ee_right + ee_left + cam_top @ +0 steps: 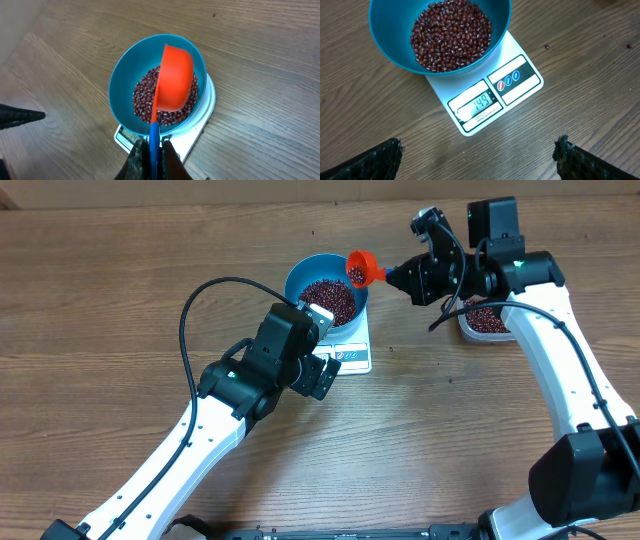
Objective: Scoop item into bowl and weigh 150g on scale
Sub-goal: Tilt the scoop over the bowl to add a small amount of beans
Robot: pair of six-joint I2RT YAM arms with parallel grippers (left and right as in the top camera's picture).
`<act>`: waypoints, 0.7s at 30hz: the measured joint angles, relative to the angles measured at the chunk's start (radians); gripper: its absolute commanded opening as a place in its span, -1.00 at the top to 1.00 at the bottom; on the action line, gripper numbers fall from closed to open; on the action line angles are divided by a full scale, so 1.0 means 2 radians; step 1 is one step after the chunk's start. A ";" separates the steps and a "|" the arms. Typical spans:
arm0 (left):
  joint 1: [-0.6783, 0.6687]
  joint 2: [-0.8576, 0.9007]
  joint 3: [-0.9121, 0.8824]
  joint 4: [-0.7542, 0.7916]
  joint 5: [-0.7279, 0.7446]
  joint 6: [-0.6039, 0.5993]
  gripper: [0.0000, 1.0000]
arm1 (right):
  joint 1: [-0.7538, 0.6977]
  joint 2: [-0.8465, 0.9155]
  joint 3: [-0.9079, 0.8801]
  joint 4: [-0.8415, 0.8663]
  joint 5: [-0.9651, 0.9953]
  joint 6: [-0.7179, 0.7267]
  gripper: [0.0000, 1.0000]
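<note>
Tilted orange scoop (360, 266), blue handle, raised off wooden table (100, 300); clear plastic tub (468, 330) at right side.

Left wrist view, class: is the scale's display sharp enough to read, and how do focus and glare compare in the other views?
Left wrist view: scale display sharp and legible, no strong glare; overhead view: evenly lit, display too small to read; right wrist view: orange scoop crisp, right gripper at the bottom edge softer.

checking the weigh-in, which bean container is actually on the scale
The blue bowl, resting on the white scale. The clear tub stands apart from the scale, directly on the table.
</note>
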 measured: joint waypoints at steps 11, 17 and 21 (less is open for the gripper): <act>0.000 0.000 0.000 0.000 0.000 0.000 -0.99 | 0.004 0.000 0.000 -0.008 0.019 -0.010 0.93; 0.000 0.000 0.000 0.000 0.000 0.000 -0.99 | 0.006 0.000 0.000 -0.008 0.002 0.007 0.93; 0.000 0.000 0.000 0.000 0.000 0.000 -0.99 | 0.006 0.000 0.000 -0.009 -0.005 0.023 0.93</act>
